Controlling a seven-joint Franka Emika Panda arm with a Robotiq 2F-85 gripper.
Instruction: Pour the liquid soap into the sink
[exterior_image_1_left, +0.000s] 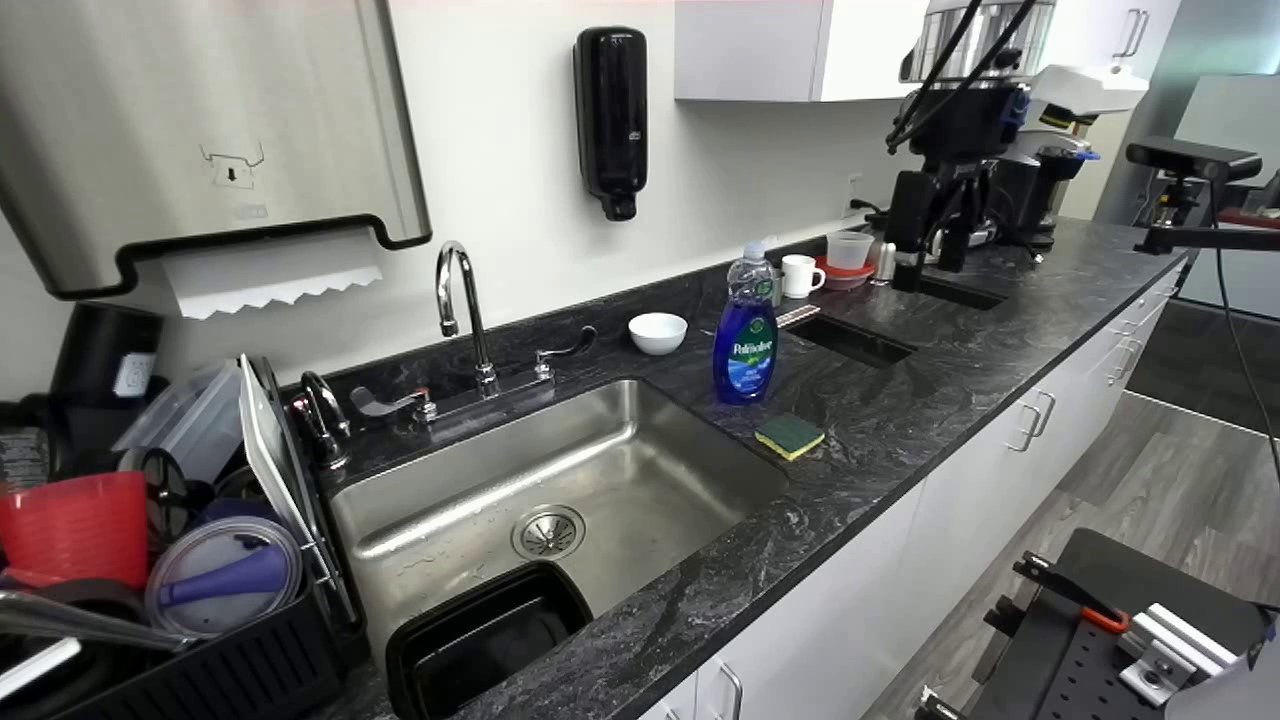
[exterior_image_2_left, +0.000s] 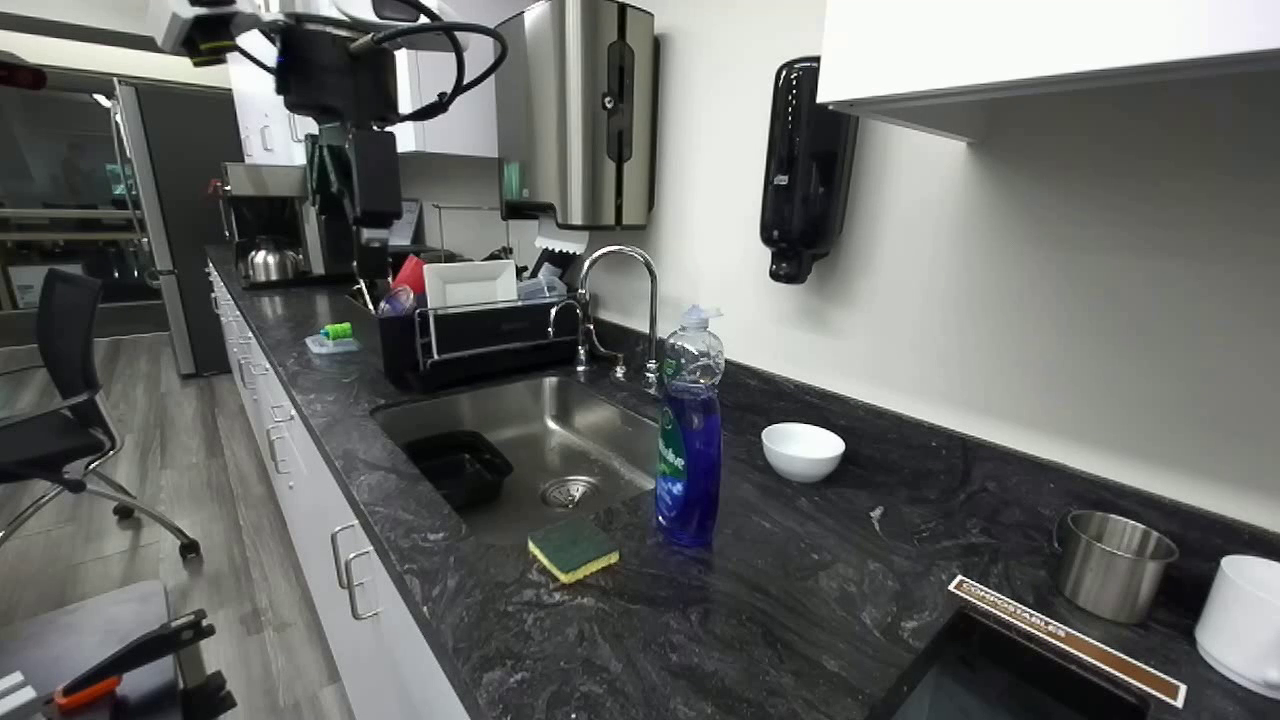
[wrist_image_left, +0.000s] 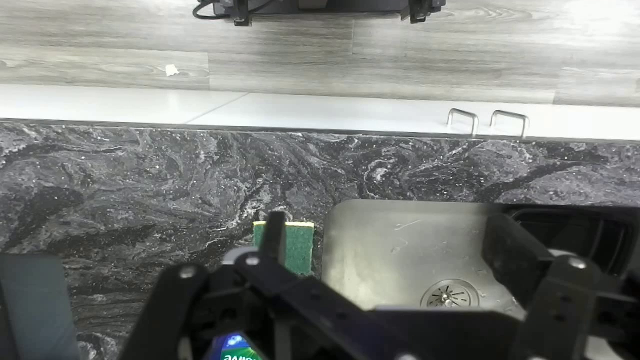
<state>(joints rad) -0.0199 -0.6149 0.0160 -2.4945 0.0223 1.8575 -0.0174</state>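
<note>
We see the soap bottle (exterior_image_1_left: 746, 350) standing upright on the tabletop (exterior_image_1_left: 900, 410) just beside the sink (exterior_image_1_left: 650, 480), with much blue soap (exterior_image_2_left: 706, 460) in it, so we judge that no pouring is done yet. Our pincer (wrist_image_left: 387, 237) hangs higher than the sink, spread wide and holding nothing; gripping the bottle, lifting it, carrying it over the sink and tipping it all seem left to do.

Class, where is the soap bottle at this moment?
In an exterior view, the soap bottle stands upright on the counter, just right of the sink, between the bowl on its left and the sponge to its lower right.
</note>
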